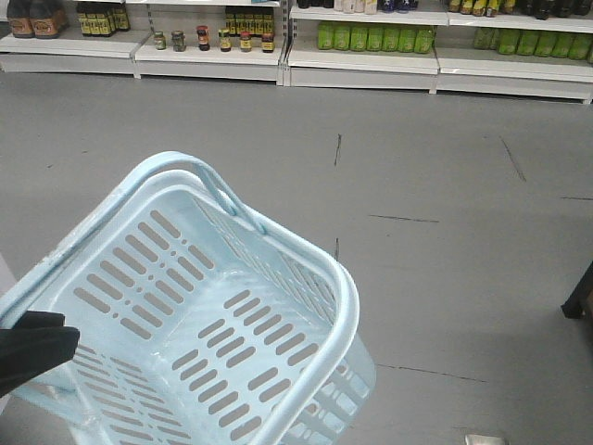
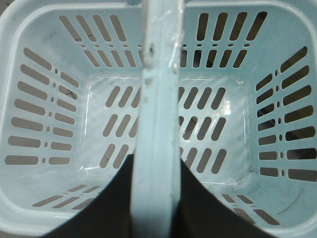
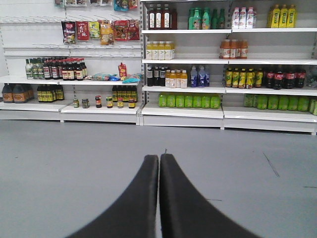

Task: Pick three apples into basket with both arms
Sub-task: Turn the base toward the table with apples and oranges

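Basket (image 1: 345, 287) hangs tilted at seven o'clock of the front view, empty. Its handle (image 2: 158, 99) is clamped between the fingers of the left gripper (image 2: 156, 163), so the mouth faces up, ready for fruit. The right gripper (image 3: 159, 158), fingers pressed together on nothing, points at twelve o'clock toward the shelves (image 3: 188, 111) across the grey floor (image 1: 445, 167). No apples show anywhere, so I judge picking hasn't begun.

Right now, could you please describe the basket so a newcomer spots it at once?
Over the grey floor before the shelves, the basket hangs from the left gripper. It alone is pale blue and slotted, unlike the shelved bottles.
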You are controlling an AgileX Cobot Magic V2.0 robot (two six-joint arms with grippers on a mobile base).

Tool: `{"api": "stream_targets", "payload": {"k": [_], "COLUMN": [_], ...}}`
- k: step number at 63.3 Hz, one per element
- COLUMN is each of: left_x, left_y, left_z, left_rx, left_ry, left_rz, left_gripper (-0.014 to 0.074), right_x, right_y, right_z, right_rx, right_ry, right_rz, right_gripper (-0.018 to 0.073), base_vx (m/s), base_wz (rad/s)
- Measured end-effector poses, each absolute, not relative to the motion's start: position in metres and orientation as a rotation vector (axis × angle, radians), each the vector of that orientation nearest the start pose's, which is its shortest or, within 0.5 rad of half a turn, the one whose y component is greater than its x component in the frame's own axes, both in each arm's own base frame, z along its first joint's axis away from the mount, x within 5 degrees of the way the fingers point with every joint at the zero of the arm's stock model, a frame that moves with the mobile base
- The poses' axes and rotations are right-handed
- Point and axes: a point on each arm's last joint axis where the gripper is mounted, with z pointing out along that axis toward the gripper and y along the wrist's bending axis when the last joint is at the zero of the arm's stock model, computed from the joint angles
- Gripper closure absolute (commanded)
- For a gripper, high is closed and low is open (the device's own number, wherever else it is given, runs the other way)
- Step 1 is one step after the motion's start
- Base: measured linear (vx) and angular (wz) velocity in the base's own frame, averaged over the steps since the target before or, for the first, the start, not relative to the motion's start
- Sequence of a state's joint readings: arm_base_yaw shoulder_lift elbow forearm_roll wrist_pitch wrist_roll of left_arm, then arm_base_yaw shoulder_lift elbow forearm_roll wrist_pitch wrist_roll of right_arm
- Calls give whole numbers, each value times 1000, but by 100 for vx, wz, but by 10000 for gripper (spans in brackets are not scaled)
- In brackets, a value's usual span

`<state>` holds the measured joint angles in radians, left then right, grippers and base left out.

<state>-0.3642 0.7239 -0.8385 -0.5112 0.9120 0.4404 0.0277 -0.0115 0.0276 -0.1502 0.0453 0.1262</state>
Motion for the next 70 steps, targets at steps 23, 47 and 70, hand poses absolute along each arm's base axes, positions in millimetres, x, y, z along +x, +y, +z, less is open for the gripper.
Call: {"api": "stream_targets", "payload": {"k": [23, 47, 70], "left_x": [102, 102, 102], "left_y": [-76, -76, -76], "left_z": [360, 360, 360], "left_rx": [733, 733, 733], "left_ry": [2091, 2091, 2091], "left_rz": [-580, -580, -580], "left_gripper": [603, 603, 603], "right_x": [57, 57, 57], "right_y": [1, 1, 1], "right_z": [200, 200, 200], "right_rx": [-34, -34, -34], "right_ry": [1544, 1544, 1544], "right_rz": [-2, -2, -2], "right_gripper": [566, 566, 566], "base_vx": [26, 30, 32], "base_wz": [-3, -5, -11]}}
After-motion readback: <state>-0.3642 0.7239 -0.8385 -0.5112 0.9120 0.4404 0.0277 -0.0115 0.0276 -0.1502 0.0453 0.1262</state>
